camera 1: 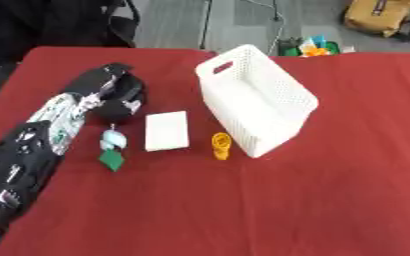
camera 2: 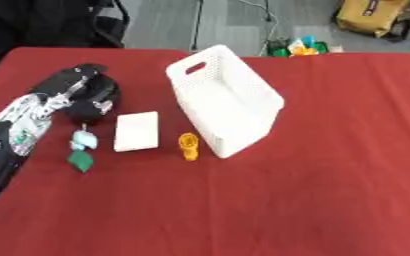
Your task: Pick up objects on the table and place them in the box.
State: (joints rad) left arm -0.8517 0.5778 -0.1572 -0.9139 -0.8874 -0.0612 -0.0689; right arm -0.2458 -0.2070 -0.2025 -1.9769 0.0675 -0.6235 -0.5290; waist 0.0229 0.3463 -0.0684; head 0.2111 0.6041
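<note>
Your left arm enters from the lower left, its left hand (camera 1: pixel 117 97) curled, apparently on nothing. Nothing shows inside the white box (camera 1: pixel 283 82); the task looks unstarted. Just beside the hand lies the white flat block (camera 1: pixel 167 130), below it the pale-and-green item (camera 1: pixel 113 150), farther off the orange piece (camera 1: pixel 221 146).

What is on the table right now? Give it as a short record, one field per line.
surface: red tablecloth
box: white perforated basket, nothing seen inside
flat item: white rectangular pad, left of the basket
small item: orange object, close by the basket's near corner
other items: pale blue piece and green piece, just below the hand
left hand: over the table's left side, fingers curled, holding nothing visible
right hand: not in view
</note>
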